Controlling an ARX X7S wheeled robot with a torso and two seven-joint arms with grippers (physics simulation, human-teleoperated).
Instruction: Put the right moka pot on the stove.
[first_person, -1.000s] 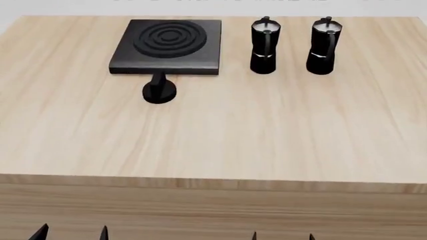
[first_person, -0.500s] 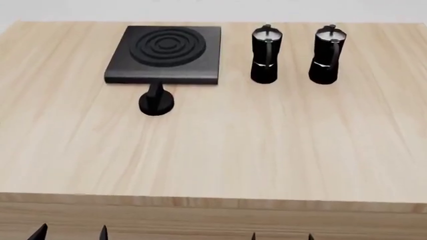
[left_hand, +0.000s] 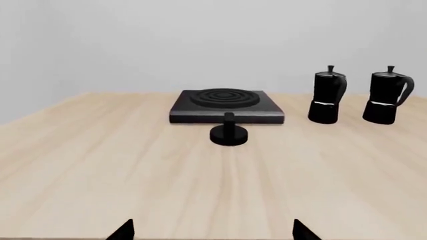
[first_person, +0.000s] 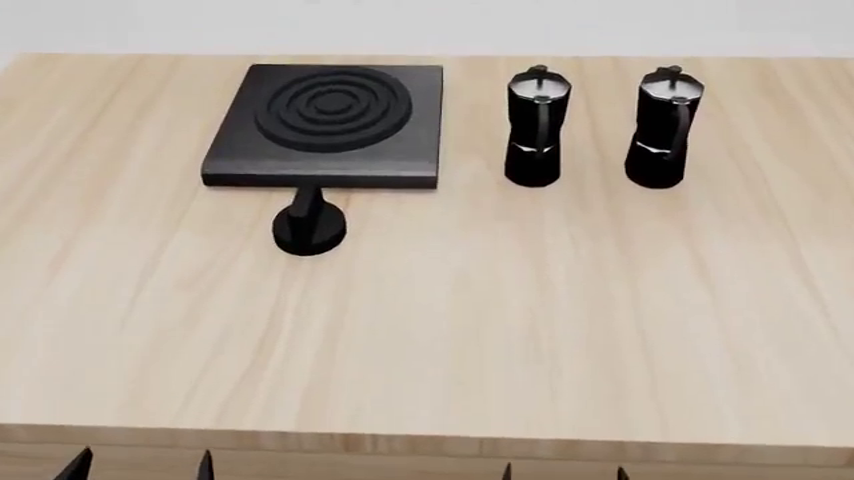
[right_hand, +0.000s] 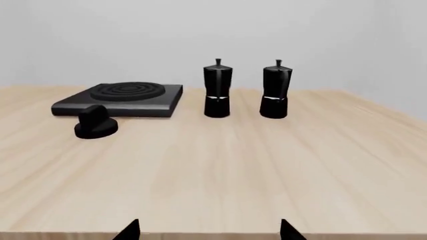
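Two pots right of stove (first_person: 324, 125); right pot (first_person: 659, 128) rigid, glossy, likely slippery, best gripped round faceted waist. Both fingers spread wide, empty, well short.

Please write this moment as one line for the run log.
phase: approach | right moka pot: on table, untouched | stove: burner bare | left gripper: open | right gripper: open

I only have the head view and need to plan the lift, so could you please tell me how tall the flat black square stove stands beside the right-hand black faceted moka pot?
Observer: In the right wrist view the stove is a low slab, far shorter than the right moka pot.
Operator: Thank you; how high is the right gripper?
Observer: The right gripper sits open near tabletop level, at the near edge of the wooden table.
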